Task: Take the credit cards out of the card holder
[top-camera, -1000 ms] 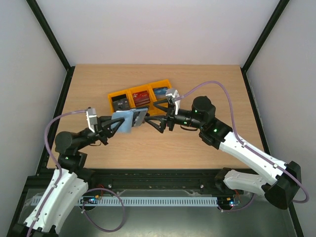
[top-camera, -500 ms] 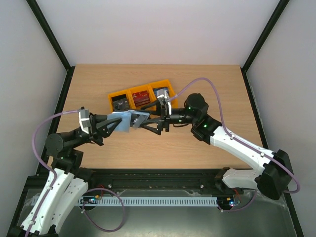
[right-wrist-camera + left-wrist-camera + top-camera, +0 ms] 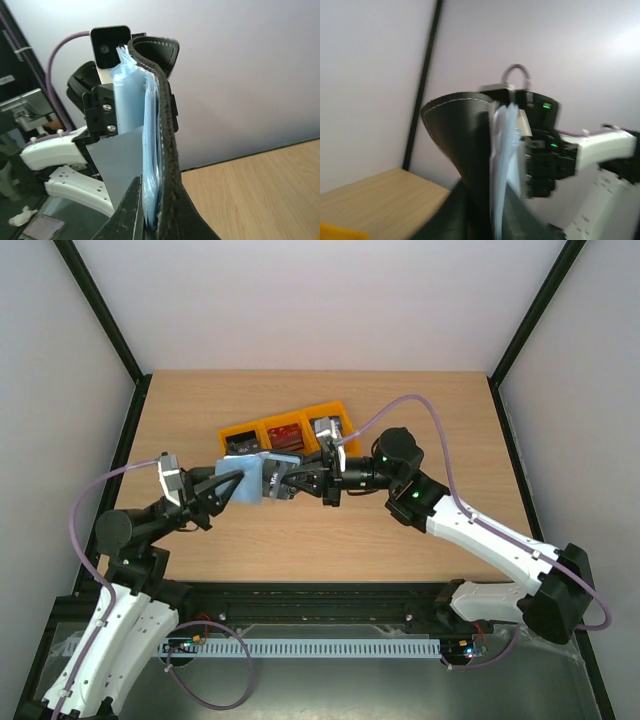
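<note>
Wooden surface [image 3: 200, 400] carries yellow bins [image 3: 262, 423], three compartments in a row, toward far side.

Left arm [image 3: 120, 620] and right arm [image 3: 490, 545] reach inward and meet above surface, just on near side of bins.

Card holder [image 3: 252, 480] aloft between them, opened, blue-grey pockets showing, black cover edge-on in both wrist views.

Left jaws clenched on its black cover.

Right jaws seemingly clamped on opposite flap; whether on card or pocket, cannot tell.

Credit cards [image 3: 286, 436] lie in bins: dark, red, bluish, one per compartment.

The black card holder [image 3: 462, 145] stands on edge, pale-blue pockets [image 3: 506, 145] apparently facing the blurred right arm [image 3: 600, 147].
</note>
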You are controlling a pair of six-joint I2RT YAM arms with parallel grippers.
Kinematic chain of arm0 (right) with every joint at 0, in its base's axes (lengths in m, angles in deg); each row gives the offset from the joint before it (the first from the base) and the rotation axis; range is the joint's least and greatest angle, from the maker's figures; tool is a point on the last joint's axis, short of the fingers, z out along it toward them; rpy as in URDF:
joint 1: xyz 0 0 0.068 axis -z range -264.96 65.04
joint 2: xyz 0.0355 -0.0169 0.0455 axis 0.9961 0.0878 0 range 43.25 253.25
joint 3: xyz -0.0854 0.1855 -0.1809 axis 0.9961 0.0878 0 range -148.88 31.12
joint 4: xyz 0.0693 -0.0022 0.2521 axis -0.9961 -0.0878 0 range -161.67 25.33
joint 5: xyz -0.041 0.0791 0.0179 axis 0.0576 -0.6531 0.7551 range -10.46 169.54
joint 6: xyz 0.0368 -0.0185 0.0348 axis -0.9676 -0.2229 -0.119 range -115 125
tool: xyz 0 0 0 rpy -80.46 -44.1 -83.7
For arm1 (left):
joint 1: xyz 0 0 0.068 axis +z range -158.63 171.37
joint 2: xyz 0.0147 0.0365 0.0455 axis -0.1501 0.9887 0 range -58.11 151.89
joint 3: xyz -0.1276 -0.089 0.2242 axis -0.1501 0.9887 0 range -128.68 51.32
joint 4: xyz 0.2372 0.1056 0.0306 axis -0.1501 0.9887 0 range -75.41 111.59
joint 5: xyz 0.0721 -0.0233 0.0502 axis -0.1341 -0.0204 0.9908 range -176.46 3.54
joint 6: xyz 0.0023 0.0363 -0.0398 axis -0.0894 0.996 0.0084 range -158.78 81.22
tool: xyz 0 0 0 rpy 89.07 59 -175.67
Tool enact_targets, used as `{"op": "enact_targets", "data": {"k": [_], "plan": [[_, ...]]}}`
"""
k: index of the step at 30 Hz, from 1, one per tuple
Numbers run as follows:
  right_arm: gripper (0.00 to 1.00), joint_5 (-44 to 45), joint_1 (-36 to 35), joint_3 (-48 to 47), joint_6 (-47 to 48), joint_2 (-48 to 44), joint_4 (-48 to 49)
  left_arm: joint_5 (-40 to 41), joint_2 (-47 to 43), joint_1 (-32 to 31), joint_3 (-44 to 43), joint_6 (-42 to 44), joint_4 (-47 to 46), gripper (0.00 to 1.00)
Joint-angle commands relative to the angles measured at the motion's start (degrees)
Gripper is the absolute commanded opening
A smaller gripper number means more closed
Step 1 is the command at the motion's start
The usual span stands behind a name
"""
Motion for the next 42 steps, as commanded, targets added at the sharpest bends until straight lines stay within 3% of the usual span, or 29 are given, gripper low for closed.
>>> {"op": "enact_targets", "data": {"k": [1,2,4,8,10,13,16,18,22,26,30,36,42], "plan": [[0.02,10.5,-0.1,-2.0,5.1,-2.8,-9.2,21.9,-1.7,1.1,1.9,-1.3,10.1,0.42],[0.02,14.4,-0.2,-3.2,5.7,-2.5,-12.9,28.1,-1.8,1.5,2.4,-1.3,13.9,0.53],[0.02,22.7,-0.1,-6.3,6.4,-0.7,-20.9,38.4,-2.0,3.1,3.4,1.1,19.4,0.65],[0.02,41.0,-0.9,-14.6,5.7,6.4,-38.5,43.2,-4.9,4.9,5.7,14.3,19.3,0.71],[0.02,45.6,-2.5,-17.8,6.2,10.6,-44.1,40.2,-6.3,5.5,5.5,17.8,18.8,0.67],[0.02,47.4,-4.3,-19.9,5.4,13.7,-45.6,25.1,-7.9,5.4,5.5,20.8,17.0,0.45],[0.02,46.1,-6.0,-21.9,5.5,15.7,-44.7,8.8,-8.9,2.3,7.4,13.5,13.8,0.35],[0.02,45.5,-6.7,-23.1,5.6,16.8,-44.4,7.0,-7.6,-1.7,8.2,10.2,15.0,0.34],[0.02,40.3,-7.1,-23.9,6.8,17.7,-43.5,15.2,-3.1,-6.0,7.6,9.5,18.3,0.26],[0.02,30.7,-7.1,-20.1,8.1,15.1,-38.3,21.1,-0.6,-5.2,8.8,1.7,15.4,0.19],[0.02,23.1,-7.1,-18.3,9.0,13.6,-35.1,20.7,-1.3,-4.3,10.4,-2.1,14.8,0.18],[0.02,16.3,-7.1,-17.2,10.3,12.1,-31.9,21.7,-1.0,-4.2,9.6,0.8,18.2,0.14],[0.02,7.7,-7.1,-15.2,11.9,10.2,-27.9,20.5,-1.7,-3.3,9.7,0.8,17.9,0.18]]}}
